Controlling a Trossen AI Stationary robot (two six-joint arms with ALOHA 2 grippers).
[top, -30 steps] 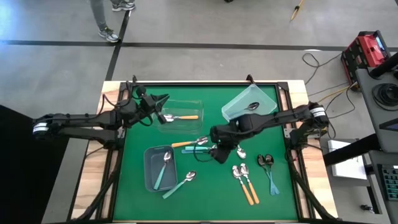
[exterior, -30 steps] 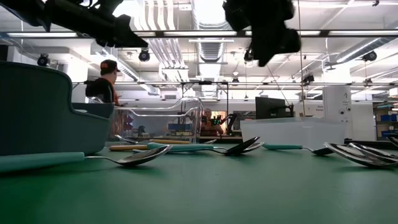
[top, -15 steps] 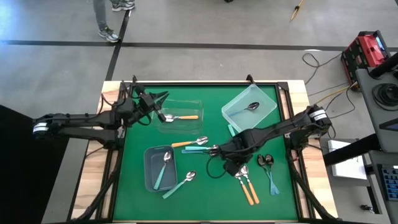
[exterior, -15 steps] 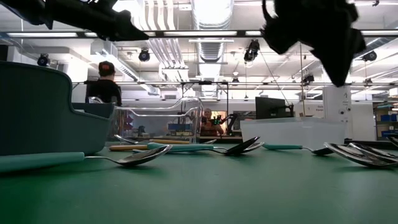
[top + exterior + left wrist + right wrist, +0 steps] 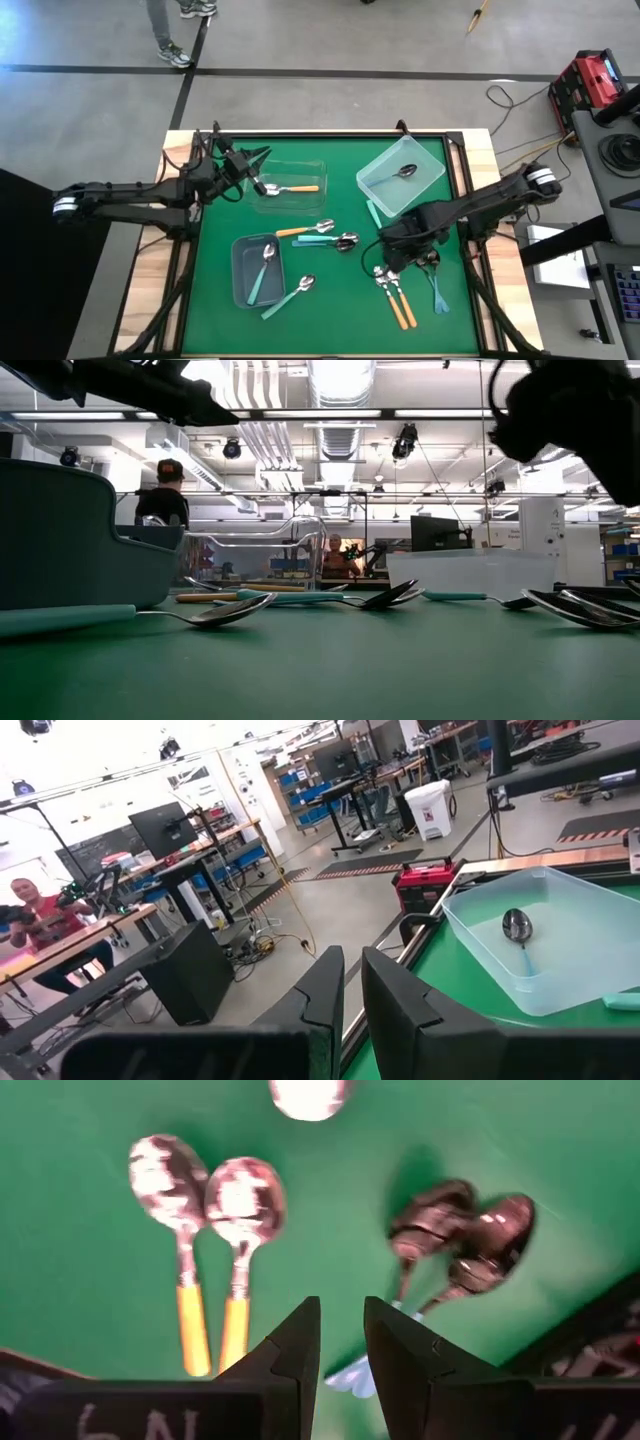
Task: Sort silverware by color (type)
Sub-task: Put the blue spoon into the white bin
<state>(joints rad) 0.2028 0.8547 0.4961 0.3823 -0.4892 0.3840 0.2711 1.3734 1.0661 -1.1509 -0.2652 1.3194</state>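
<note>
Sorting partly done, judging by layout. High view: clear bin (image 5: 290,180) at upper centre-left holds one orange-handled spoon (image 5: 292,188); pale bin (image 5: 403,176) at upper right holds one darker-handled spoon (image 5: 405,171); grey bin (image 5: 257,270) at lower left holds a teal spoon (image 5: 264,272). So each bin apparently takes one handle colour.

Still loose on the green mat (image 5: 330,310): a teal spoon (image 5: 290,296) just beside the grey bin; an orange and teal cluster (image 5: 320,234) at centre; two orange spoons (image 5: 394,296) side by side at lower centre-right; two blue-handled spoons (image 5: 432,272) just right of them, bowls touching.

Right gripper (image 5: 403,247): arm reaches in from the right edge, wrist low over the mat, above the orange pair and blue pair. Right wrist view: fingers (image 5: 296,1342) a narrow gap apart, nothing between them, pointing down between the two pairs. Probably lining up a pick; which pair, cannot tell.

Left gripper (image 5: 252,172): arm extended from the left edge, hovering at the clear bin's left end. Left wrist view: fingers (image 5: 325,988) nearly together, empty.
</note>
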